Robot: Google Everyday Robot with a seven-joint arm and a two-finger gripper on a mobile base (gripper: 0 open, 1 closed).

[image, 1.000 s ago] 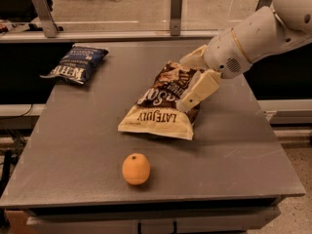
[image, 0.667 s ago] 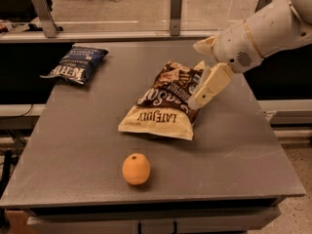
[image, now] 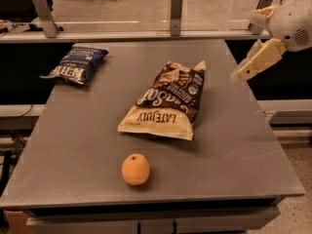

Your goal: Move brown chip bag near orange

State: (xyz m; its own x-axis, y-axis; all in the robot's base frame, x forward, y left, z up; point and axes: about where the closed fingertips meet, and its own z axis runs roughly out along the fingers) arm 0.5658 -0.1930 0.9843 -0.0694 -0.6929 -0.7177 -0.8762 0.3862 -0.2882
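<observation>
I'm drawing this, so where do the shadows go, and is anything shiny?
In the camera view the light is warm and seems to come from above: a thin dark shadow hugs the near edge of the brown chip bag and sits under the orange; the grey table shows only a faint sheen; the gripper, open and raised at the upper right, looks pale and bright.

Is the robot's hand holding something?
Nothing. The gripper hangs open in the air by the right side of the table, apart from the brown chip bag lying on it.
</observation>
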